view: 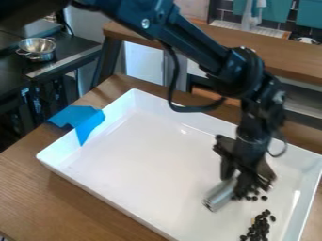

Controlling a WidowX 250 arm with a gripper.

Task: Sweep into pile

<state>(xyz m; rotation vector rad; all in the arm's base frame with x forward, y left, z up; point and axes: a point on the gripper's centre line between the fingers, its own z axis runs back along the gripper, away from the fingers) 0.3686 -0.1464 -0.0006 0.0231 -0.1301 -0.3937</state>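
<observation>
Toward the right edge of the tray, as the camera sees it, a loose, elongated heap of dark beans lies on the white floor, with a few spread at its upper end. More beans lie just beside the gripper, between it and that heap, some of them partly hidden by it. The gripper hangs down over the tray, its fingers closed around one end of a silver cylinder. The cylinder slants down to the left, its free end low over the tray floor; whether it touches cannot be told. The arm comes in from the top edge of the view. Blue tape lies over the tray's left rim. The tray sits on a wooden table. Behind, at upper left, a metal bowl stands on a dark counter.
</observation>
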